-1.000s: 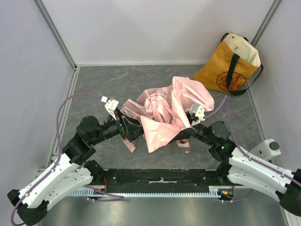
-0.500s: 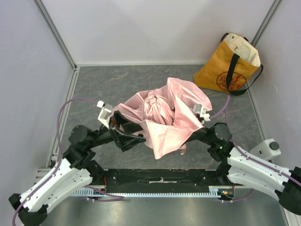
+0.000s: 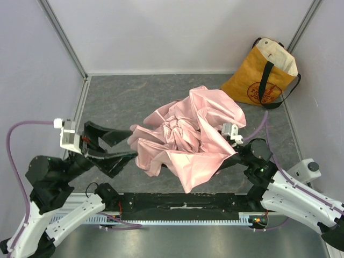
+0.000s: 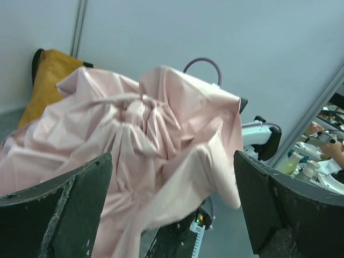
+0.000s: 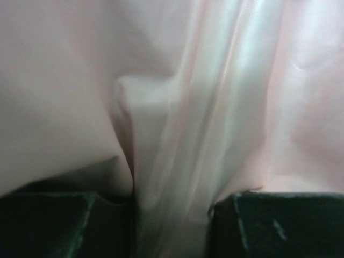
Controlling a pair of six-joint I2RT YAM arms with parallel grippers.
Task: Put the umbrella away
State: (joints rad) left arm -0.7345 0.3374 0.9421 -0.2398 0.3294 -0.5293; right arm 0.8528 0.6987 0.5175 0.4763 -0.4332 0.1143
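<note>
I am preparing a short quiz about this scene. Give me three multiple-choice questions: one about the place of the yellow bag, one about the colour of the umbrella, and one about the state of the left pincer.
1. Where does the bag stand?
A. In the far right corner
B. In the near left corner
C. Under the umbrella

2. What colour is the cloth of the umbrella?
A. Green
B. Pale pink
C. Black

3. In what state is the left pincer?
A. Open, holding nothing
B. Shut on the umbrella
C. Shut on the strap of the bag

Answers:
1. A, as the top view shows the bag leaning in that corner, apart from the umbrella.
2. B, as the crumpled cloth is pale pink in all views.
3. A, as its fingers stand wide apart, beside the umbrella's left edge.
</note>
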